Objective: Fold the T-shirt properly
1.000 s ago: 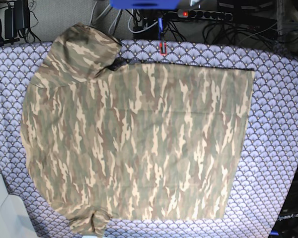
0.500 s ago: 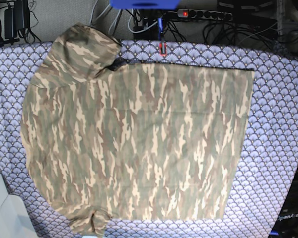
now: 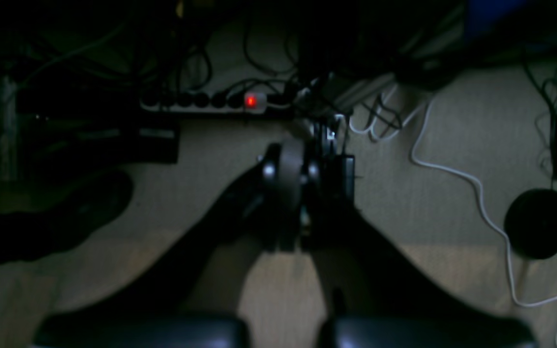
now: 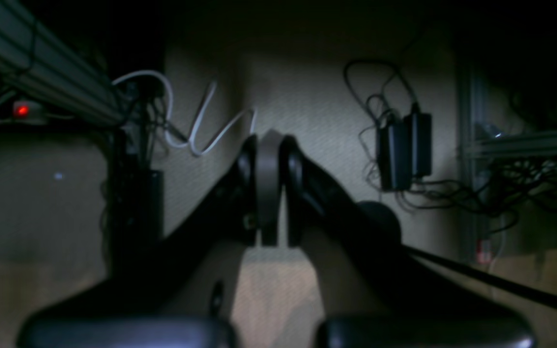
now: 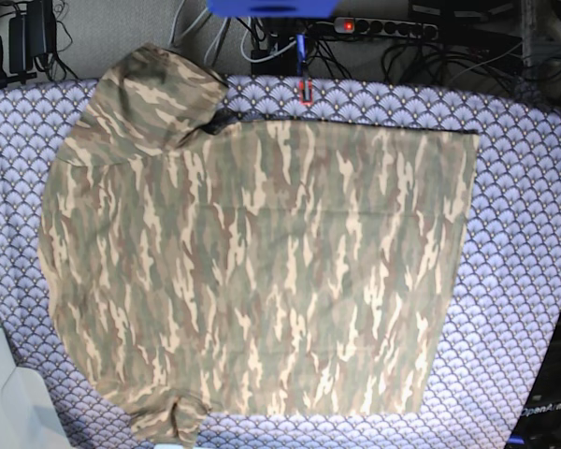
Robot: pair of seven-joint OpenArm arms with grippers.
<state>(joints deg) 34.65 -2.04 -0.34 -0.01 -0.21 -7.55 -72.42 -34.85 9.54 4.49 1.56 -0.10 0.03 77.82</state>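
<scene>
The T-shirt (image 5: 262, 262), soft camouflage cloth, lies flat on the fan-patterned tablecloth (image 5: 524, 234); both pincers (image 3: 290, 174) (image 4: 269, 174) appear pressed together, dimly seen.

Base view: bright, even overhead light; no hard shadows. T-shirt (image 5: 262, 271) and purple tablecloth (image 5: 528, 224) sharp, colours slightly washed. Mild softening toward the frame corners.

Left wrist view: very dim, grainy, soft focus throughout. Only bright spot a red lamp on the power strip (image 3: 250, 101), upper centre. Left pincer (image 3: 302, 169) a blurred black silhouette; lower edge nearly black.

Right wrist view: equally dark and blurred. Pale floor (image 4: 317, 111) faintly lit at centre; upper corners black. Right pincer (image 4: 269, 159) out of focus.
</scene>
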